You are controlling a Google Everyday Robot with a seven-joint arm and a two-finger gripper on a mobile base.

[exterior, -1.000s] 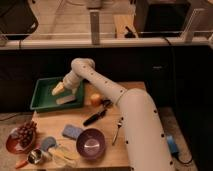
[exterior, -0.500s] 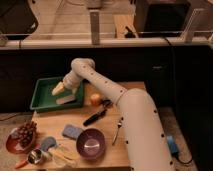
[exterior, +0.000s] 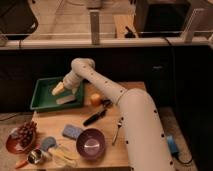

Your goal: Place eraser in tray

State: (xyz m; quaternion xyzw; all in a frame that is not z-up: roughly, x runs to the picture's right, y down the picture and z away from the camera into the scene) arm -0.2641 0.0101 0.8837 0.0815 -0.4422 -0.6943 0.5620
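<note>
The green tray sits at the far left of the wooden table. A pale beige-grey eraser lies flat inside the tray near its front right corner. My gripper hangs over the tray's middle, just above and left of the eraser, at the end of the white arm reaching in from the right. A yellowish shape shows at the gripper.
An orange fruit sits right of the tray. A black brush and a spoon lie mid-table. A blue-grey pad, a purple bowl, a plate of grapes and small utensils stand at the front left.
</note>
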